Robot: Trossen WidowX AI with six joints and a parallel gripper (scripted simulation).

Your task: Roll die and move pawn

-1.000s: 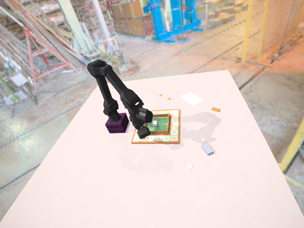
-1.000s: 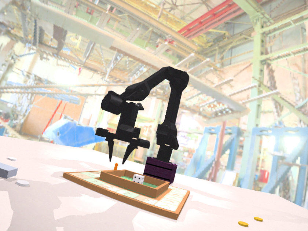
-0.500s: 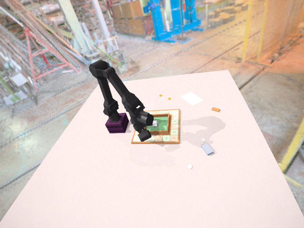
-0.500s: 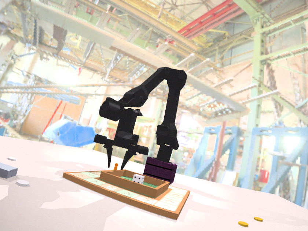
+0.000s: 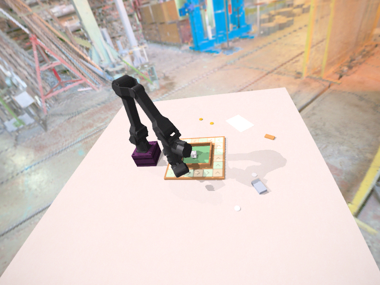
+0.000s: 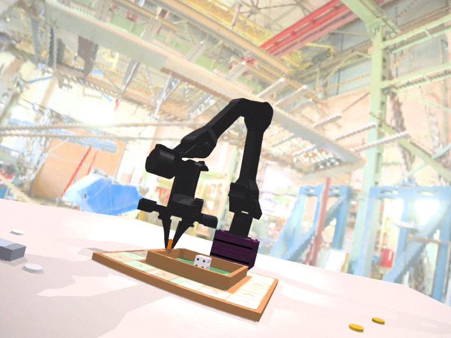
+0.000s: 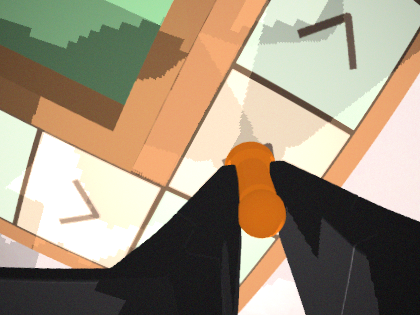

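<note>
My gripper points down and is shut on the orange pawn. The pawn is upright over a cream square beside a corner of the board; whether its base touches the square is unclear. In the top view the arm hides the pawn and fingertips. The white die rests inside the green-floored tray, clear of the fingers. Its top pips cannot be read in these frames.
Two yellow discs, a white sheet and an orange block lie beyond the board. A grey block and two white discs lie to the right. The tray's raised walls stand near my fingers.
</note>
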